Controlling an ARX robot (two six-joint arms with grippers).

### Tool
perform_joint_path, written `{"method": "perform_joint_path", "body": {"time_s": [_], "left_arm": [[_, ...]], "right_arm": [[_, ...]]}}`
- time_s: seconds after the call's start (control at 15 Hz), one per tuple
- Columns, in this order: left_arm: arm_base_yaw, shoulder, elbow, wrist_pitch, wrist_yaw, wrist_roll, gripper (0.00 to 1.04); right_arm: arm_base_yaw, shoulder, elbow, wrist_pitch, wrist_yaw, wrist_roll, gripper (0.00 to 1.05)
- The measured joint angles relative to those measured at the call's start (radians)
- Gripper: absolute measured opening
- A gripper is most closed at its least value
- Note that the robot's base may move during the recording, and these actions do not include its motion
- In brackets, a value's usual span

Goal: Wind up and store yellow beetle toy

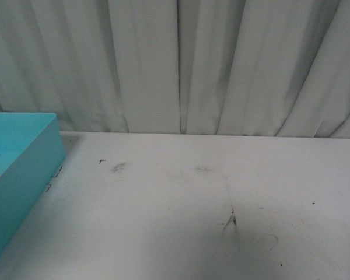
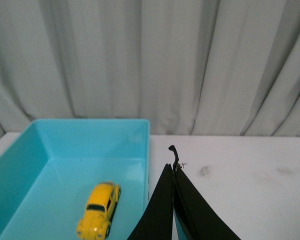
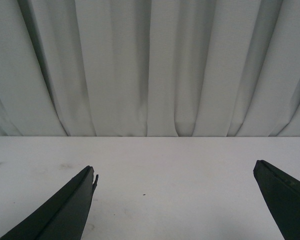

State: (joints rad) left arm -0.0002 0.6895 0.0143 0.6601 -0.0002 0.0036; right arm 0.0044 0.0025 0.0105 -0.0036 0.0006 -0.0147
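Left gripper (image 2: 174, 167): black fingers pressed together, tips closed, nothing between them, hovering just beside the near right wall of the open turquoise plastic box (image 2: 146, 150). Right gripper (image 3: 175, 175): black fingers spread wide, nothing held, above the bare scuffed white table (image 3: 165, 160). Small yellow beetle toy (image 2: 99, 210) with dark windows sits on the box floor, on its wheels. Front view: box at table's left edge, pleated pale curtain (image 1: 181, 64) behind.
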Motion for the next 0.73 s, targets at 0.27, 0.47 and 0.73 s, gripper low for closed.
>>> {"method": "perform_joint_path", "body": {"time_s": [0.27,0.47,0.73], "left_arm": [[0.000,-0.181,-0.004,-0.161,0.000,0.000,0.02],[0.000,-0.292,-0.004,-0.260,0.000,0.000,0.02],[0.000,-0.393,-0.004,-0.361,0.000,0.000,0.02]], "right_arm": [[0.000,0.000,0.000,0.000,0.000,0.000,0.98],[0.000,0.000,0.000,0.000,0.000,0.000,0.98],[0.000,0.000,0.000,0.000,0.000,0.000,0.98]]}}
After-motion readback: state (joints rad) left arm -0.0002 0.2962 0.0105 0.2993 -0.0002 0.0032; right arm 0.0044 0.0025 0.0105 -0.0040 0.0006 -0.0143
